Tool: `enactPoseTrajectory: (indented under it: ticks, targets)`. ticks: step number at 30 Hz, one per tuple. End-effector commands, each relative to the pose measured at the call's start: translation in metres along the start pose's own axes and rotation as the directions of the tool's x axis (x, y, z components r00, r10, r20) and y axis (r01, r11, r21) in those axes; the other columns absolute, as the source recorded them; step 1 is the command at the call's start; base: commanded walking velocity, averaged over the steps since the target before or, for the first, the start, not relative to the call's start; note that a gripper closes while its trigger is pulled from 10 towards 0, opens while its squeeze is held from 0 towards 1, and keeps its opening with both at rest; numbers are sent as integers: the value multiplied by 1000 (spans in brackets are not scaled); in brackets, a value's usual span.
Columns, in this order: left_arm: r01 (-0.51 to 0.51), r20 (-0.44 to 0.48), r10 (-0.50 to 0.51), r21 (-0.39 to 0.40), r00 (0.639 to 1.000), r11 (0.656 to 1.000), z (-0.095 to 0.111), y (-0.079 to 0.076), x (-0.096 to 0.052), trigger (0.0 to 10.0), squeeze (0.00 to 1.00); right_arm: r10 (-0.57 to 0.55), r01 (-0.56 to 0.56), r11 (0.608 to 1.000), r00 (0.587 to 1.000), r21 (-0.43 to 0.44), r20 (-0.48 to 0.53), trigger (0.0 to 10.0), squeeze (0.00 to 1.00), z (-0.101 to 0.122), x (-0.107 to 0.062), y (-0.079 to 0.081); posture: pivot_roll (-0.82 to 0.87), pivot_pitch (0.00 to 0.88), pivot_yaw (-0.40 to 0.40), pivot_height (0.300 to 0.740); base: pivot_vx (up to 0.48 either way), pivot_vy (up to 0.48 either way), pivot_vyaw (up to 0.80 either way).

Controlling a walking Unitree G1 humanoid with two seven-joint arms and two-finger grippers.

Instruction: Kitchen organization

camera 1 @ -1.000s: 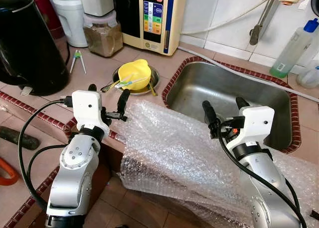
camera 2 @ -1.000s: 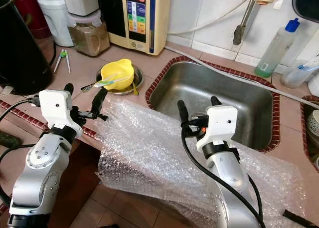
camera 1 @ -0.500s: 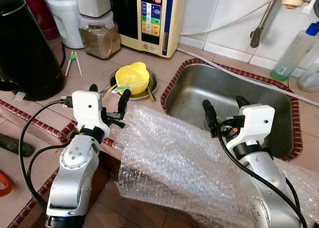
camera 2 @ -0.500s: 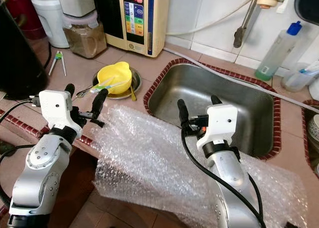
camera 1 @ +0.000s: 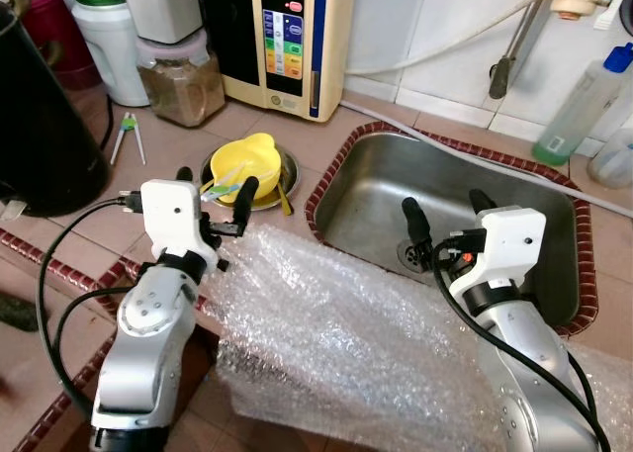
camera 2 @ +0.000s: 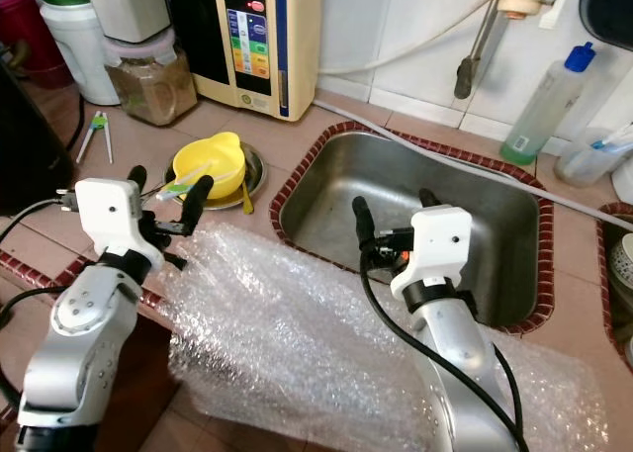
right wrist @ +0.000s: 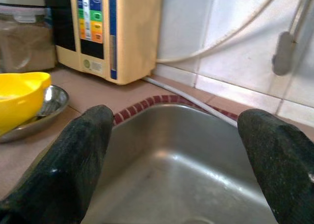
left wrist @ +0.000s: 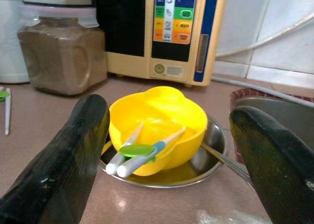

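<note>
While its fingers stand wide apart, the left pincer [camera 1: 212,187] hovers just short of the yellow bowl [left wrist: 159,124] on a steel plate [left wrist: 211,160]. Equally wide, the right pincer [camera 1: 445,207] hangs over the sink [camera 1: 376,180]. Bubble wrap [camera 1: 346,338] drapes the counter [camera 1: 173,140] edge.

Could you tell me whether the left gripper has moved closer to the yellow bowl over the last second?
Yes. The left gripper, fingers open, now sits right in front of the yellow bowl on its steel plate; earlier a clear stretch of counter lay between them.
</note>
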State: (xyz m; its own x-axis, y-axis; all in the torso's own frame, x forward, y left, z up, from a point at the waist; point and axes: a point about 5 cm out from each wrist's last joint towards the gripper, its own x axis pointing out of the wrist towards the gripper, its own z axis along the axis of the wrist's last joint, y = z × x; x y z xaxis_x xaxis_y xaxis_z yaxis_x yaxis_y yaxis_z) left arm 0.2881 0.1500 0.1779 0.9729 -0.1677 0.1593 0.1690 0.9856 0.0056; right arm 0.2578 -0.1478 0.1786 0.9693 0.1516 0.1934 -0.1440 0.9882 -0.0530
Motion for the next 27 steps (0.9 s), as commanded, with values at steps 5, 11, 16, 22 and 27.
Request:
enactPoseTrajectory:
  ticks: [5, 11, 16, 22, 27]
  targets:
    - [1, -10, -1, 4, 1000, 1000, -1, 2, -2, 10000, 0, 1, -1, 1000, 1000, -7, -1, 10000, 0, 0, 0, -1, 5, 113, -55, 740, 285, 0, 0]
    - [0, -14, 0, 2, 1000, 1000, -1, 2, -2, 10000, 0, 2, -2, 1000, 1000, -6, -1, 10000, 0, -1, 0, 0, 6, 115, -54, 740, 290, 0, 0]
    - [-4, -15, 4, -15, 1000, 1000, -2, 1, -3, 10000, 0, 1, -1, 1000, 1000, -6, -5, 10000, 0, -1, -1, 0, 5, 118, -54, 740, 49, 0, 0]
    - [-4, -18, 4, -9, 1000, 1000, -2, 1, -3, 10000, 0, 3, -3, 1000, 1000, -7, -5, 10000, 0, -1, -2, 0, 7, 119, -55, 740, 0, 0, 0]
    - [-14, -25, 15, 3, 1000, 1000, -3, 1, -4, 10000, 0, 8, -8, 1000, 1000, -4, -4, 10000, 0, -1, -2, 1, 9, 118, -56, 740, 0, 0, 0]
